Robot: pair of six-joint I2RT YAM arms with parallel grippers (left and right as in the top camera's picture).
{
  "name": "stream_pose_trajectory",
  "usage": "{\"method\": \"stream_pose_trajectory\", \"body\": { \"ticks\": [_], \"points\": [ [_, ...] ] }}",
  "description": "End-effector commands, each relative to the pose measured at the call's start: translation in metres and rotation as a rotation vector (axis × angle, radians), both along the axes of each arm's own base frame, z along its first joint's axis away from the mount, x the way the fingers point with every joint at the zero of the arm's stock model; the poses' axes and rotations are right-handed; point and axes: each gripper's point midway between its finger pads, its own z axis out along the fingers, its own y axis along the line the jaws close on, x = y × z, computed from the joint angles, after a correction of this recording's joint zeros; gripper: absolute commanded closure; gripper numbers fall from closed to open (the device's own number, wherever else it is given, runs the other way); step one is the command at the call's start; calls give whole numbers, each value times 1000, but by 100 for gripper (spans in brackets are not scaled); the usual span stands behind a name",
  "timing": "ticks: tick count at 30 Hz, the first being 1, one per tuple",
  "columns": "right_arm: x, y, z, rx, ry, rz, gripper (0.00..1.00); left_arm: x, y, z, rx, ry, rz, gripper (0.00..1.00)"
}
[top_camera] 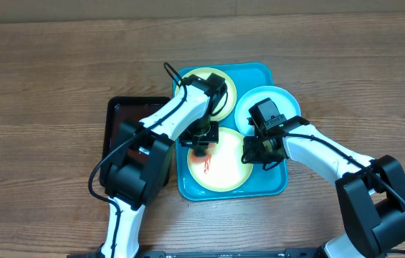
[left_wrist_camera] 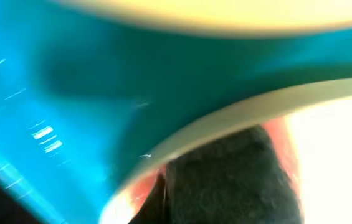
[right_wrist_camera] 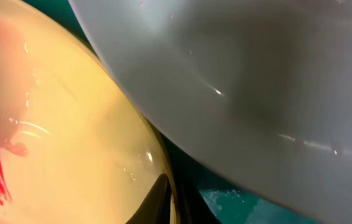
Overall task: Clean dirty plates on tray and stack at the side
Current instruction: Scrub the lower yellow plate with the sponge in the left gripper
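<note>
Overhead: wiping step, left pincer (top_camera: 201, 145) clamped on dark pad (left_wrist_camera: 225, 180) over smeared plate (top_camera: 225, 172), right pincer (top_camera: 258, 152) pinching its rim; next, scrub sauce (top_camera: 206, 163).

I can't read any text, label, brand, number or sign in the overhead view. Both wrist views sit too close and too blurred to show me any lettering.
</note>
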Motion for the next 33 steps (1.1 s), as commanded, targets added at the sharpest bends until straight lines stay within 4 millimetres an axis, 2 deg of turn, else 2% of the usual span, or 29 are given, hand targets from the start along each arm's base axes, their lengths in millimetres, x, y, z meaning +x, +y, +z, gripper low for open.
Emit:
{"method": "stream_pose_trajectory", "body": {
  "ticks": [1, 6, 9, 11, 16, 21, 22, 24, 30, 33],
  "points": [
    [2, -21, -11, -106, -7, -29, 94, -16, -56, 3, -278, 72, -108, 96],
    [1, -21, -11, -106, -6, -29, 94, -31, -77, 6, -333, 101, -143, 96],
    [1, -21, -11, -107, -5, -29, 94, -38, -71, 6, -305, 125, -142, 96],
    [1, -21, -11, -107, -3, -29, 94, -37, -56, 3, -222, 118, -144, 96],
    [1, -21, -11, -107, -3, -29, 94, -19, 6, -9, 125, 4, -140, 96],
    [1, -21, -11, -108, -3, -29, 94, -21, 42, -28, 295, -43, -160, 96],
    [1, -21, -11, -108, -3, -29, 94, -23, 55, -29, 354, -50, -140, 96],
    [1, -21, -11, -108, -3, -29, 94, -23, 69, -26, 412, -50, -109, 96],
    [1, -21, -11, -107, -3, -29, 94, -18, 84, -10, 427, -29, 3, 96],
    [1, -21, -11, -107, -3, -29, 94, -16, 70, -13, 303, 10, -3, 96]
  ]
}}
